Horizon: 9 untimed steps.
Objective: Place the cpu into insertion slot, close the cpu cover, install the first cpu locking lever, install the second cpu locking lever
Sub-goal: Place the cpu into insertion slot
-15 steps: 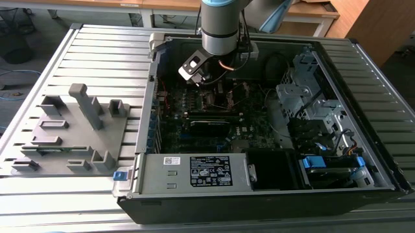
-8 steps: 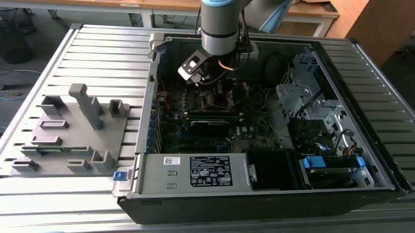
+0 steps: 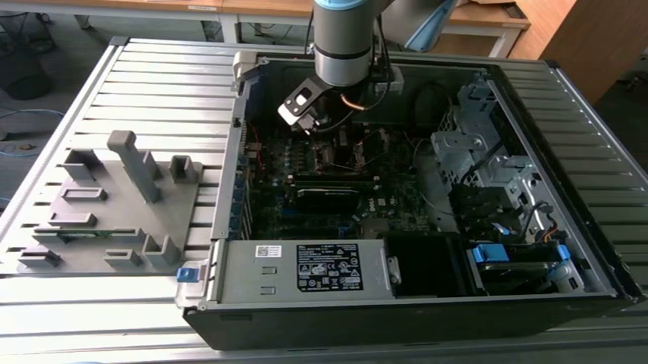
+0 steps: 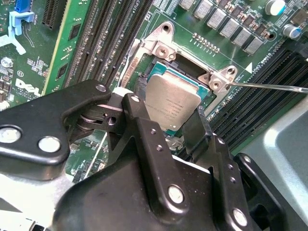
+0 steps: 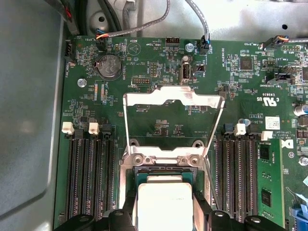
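My gripper (image 4: 166,114) reaches down into the open computer case (image 3: 567,114) over the motherboard. Its black fingers (image 4: 139,120) are shut on the two sides of the cpu (image 4: 173,96), a flat square chip with a dull metallic top. The cpu (image 5: 163,198) sits level at the insertion slot (image 5: 163,168), inside its silvery rim (image 4: 161,50); I cannot tell whether it rests in the slot or hangs just above it. The cpu cover (image 5: 173,98), a thin silvery frame, stands swung open behind the slot. A thin wire lever (image 4: 269,87) sticks out beside the slot.
Long black memory slots (image 5: 89,178) flank the socket on both sides. Cables (image 5: 144,26) hang by the board's edge near the case wall. In the exterior view a grey fixture (image 3: 121,197) lies at the left and the power supply (image 3: 303,269) fills the case's near end.
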### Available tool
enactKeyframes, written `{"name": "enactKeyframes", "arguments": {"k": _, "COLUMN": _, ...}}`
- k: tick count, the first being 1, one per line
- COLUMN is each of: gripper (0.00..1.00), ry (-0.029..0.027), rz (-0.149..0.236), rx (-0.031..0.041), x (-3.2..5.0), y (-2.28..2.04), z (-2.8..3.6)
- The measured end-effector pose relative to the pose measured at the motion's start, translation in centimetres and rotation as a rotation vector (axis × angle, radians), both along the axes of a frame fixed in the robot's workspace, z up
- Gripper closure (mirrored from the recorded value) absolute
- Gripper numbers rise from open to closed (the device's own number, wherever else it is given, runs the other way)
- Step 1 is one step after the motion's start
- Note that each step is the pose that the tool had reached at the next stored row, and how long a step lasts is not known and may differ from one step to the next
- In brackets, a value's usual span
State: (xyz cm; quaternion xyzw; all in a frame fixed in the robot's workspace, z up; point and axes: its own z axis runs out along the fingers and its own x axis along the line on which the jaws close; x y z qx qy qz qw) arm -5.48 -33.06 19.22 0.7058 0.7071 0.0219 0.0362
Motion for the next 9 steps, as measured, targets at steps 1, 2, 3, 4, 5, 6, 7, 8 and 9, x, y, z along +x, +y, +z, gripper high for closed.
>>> {"name": "enactKeyframes", "arguments": {"k": 1, "gripper": 0.46, "ry": 0.0, "rz": 0.0, "rx": 0.0, "x": 0.01, "y": 0.0, "z": 0.0}}
{"name": "enactKeyframes", "arguments": {"k": 2, "gripper": 0.46, "ry": 0.0, "rz": 0.0, "rx": 0.0, "x": 0.01, "y": 0.0, "z": 0.0}}
{"name": "enactKeyframes", "arguments": {"k": 3, "gripper": 0.46, "ry": 0.0, "rz": 0.0, "rx": 0.0, "x": 0.01, "y": 0.0, "z": 0.0}}
{"name": "enactKeyframes", "arguments": {"k": 4, "gripper": 0.46, "ry": 0.0, "rz": 0.0, "rx": -0.0001, "x": 0.01, "y": 0.0, "z": 0.0}}
{"name": "enactKeyframes", "arguments": {"k": 5, "gripper": 0.46, "ry": 0.0, "rz": 0.0, "rx": 0.0, "x": 0.01, "y": 0.0, "z": 0.0}}
{"name": "enactKeyframes", "arguments": {"k": 6, "gripper": 0.46, "ry": 0.0, "rz": 0.0, "rx": 0.0001, "x": 0.01, "y": 0.0, "z": 0.0}}
{"name": "enactKeyframes", "arguments": {"k": 7, "gripper": 0.46, "ry": 0.0, "rz": 0.0, "rx": 0.0001, "x": 0.02, "y": 0.0, "z": 0.0}}
{"name": "enactKeyframes", "arguments": {"k": 8, "gripper": 0.46, "ry": 0.0, "rz": 0.0, "rx": 0.0001, "x": 0.02, "y": 0.0, "z": 0.0}}
{"name": "enactKeyframes", "arguments": {"k": 9, "gripper": 0.46, "ry": 0.0, "rz": 0.0, "rx": 0.0001, "x": 0.02, "y": 0.0, "z": 0.0}}
